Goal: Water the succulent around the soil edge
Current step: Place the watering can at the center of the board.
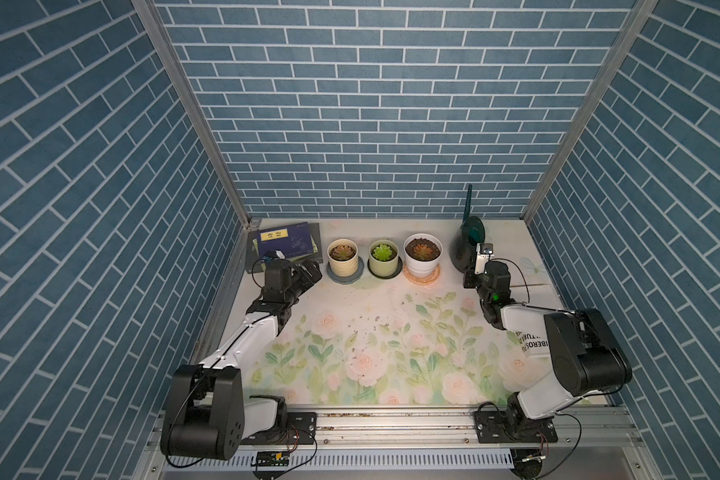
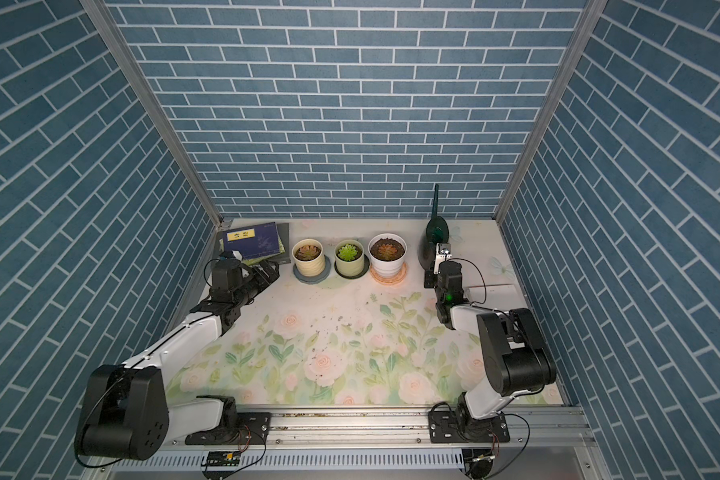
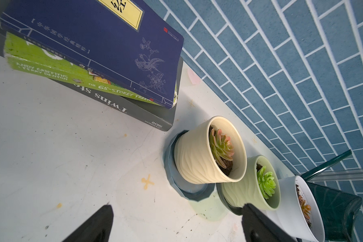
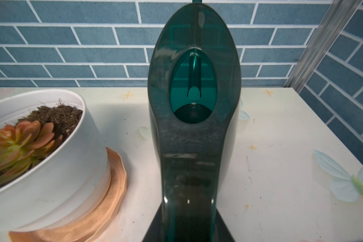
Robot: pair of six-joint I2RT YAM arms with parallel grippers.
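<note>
here, translucent teal watering can, smooth round white pot

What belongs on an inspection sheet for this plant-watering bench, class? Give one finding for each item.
Surface: floral-print table.
Job's things: cream pot, green pot, white pot in a row on saucers; can beside white pot.
Clutter: stacked books back left; soil crumbs mid-table.
Grippers: right gripper shut on can handle; left gripper open, empty.
Cables: black cable loops at right wrist.
Surroundings: blue brick walls, metal frame.
</note>
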